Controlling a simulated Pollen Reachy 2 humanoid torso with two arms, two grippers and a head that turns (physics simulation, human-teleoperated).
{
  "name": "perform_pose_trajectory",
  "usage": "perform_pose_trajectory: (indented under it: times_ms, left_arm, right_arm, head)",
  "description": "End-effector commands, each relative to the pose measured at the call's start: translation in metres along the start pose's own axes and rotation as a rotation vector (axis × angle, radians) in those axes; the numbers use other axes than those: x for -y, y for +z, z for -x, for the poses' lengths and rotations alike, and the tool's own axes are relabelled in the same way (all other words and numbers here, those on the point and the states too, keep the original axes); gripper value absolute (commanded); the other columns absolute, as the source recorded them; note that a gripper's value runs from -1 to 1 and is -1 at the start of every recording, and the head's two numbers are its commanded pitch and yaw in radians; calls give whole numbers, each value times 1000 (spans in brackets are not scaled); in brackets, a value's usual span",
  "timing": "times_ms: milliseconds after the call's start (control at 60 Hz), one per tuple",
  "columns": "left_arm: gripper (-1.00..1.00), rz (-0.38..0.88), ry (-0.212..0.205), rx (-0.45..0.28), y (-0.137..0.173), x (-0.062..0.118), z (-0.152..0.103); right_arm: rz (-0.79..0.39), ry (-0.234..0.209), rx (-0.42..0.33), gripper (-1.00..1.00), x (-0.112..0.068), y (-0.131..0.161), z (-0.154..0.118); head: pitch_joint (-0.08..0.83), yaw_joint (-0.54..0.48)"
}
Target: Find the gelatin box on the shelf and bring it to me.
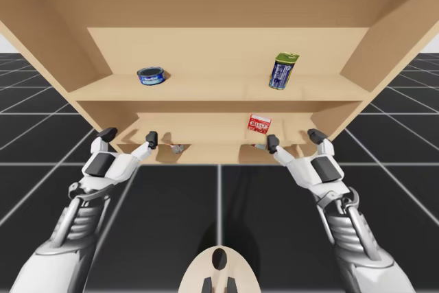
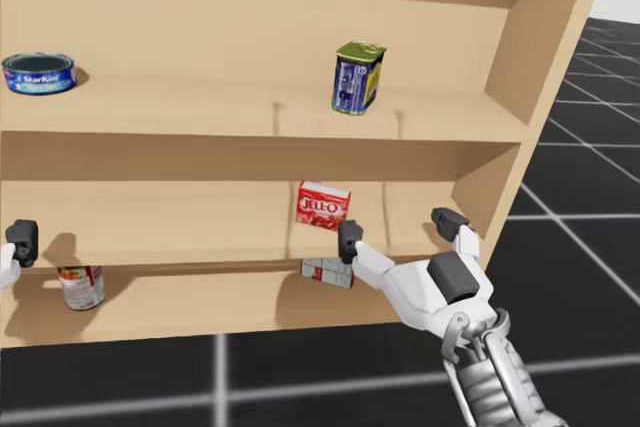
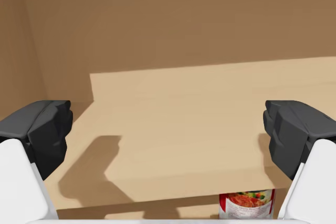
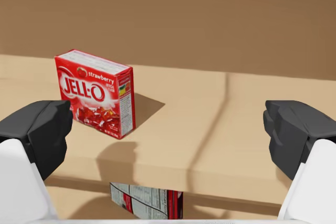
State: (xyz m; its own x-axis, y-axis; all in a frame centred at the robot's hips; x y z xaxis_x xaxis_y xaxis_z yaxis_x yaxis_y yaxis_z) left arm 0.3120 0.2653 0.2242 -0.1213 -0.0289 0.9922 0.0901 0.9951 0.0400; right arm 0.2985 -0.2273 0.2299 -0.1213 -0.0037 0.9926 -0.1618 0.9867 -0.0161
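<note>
The red gelatin box (image 1: 259, 124) (image 2: 323, 205) stands upright on the middle board of a wooden shelf (image 1: 206, 90). My right gripper (image 1: 293, 139) (image 2: 398, 228) is open at the front edge of that board. In the right wrist view the gelatin box (image 4: 97, 94) stands ahead of the right gripper (image 4: 168, 129), close to one finger and not between the two. My left gripper (image 1: 129, 135) (image 3: 168, 135) is open too, at the same board's front edge further left, with bare wood ahead of it.
A flat blue can (image 1: 151, 75) (image 2: 39, 73) and a blue-and-yellow tin (image 1: 282, 71) (image 2: 357, 77) sit on the upper board. On the lowest board are a red-labelled can (image 2: 80, 287) (image 3: 247, 205) and a grey-and-red box (image 2: 328, 272) (image 4: 147, 200). The shelf's side wall (image 2: 540, 47) rises right of my right gripper.
</note>
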Motion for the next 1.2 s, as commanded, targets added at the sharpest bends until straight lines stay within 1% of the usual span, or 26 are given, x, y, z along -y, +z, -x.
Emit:
perform_pose_trajectory:
  times_ms: [17,117,283,300,333,350,367,417,533,683,917,1200]
  left_arm:
    - [-1000,8,5,-4,1,2,-1]
    - [-1000,8,7,-5,1,2,-1]
    - [-1000,7,9,-6,1,3,-1]
    - [-1000,7,9,-6,1,3,-1]
    - [-1000,7,8,-6,1,3,0]
    - [-1000,6,7,-6,1,3,0]
    - [-1000,6,7,-6,1,3,0]
    - [-1000,6,7,-6,1,3,0]
    - [-1000,5,10,-6,0,2,0]
    - [-1000,3,9,-7,0,1,0]
    - [-1000,3,9,-12,-1,1,1]
    - [-1000,0,12,-9,-1,0,1]
  right_arm:
    - [-19,-18,-4,-1000,-7,2,-3]
    - [-32,-38,-8,-1000,-9,1,-10]
    - [-64,-52,-27,-1000,-14,-5,-21]
    - [-74,-53,-32,-1000,-17,-9,-23]
    - [-81,-58,-37,-1000,-18,-11,-24]
    - [-80,-47,-42,-1000,-20,-15,-23]
    - [-83,-48,-43,-1000,-21,-16,-23]
    - [-104,-64,-64,-1000,-25,-22,-23]
    - [-158,-85,-98,-1000,-33,-35,-18]
    - [-161,-88,-135,-1000,-36,-52,-9]
    - [-146,-73,-175,-1000,-37,-78,8]
    - [-162,-50,-194,-1000,-43,-102,15]
  head:
    - [427,-235]
    - [436,-234]
    - [436,-233]
    - [435,-233]
    - [435,-233]
    - [435,-233]
    - [435,-234]
    - [432,-234]
    - [426,-232]
    - [427,-227]
    - [430,-223]
    - [431,-218]
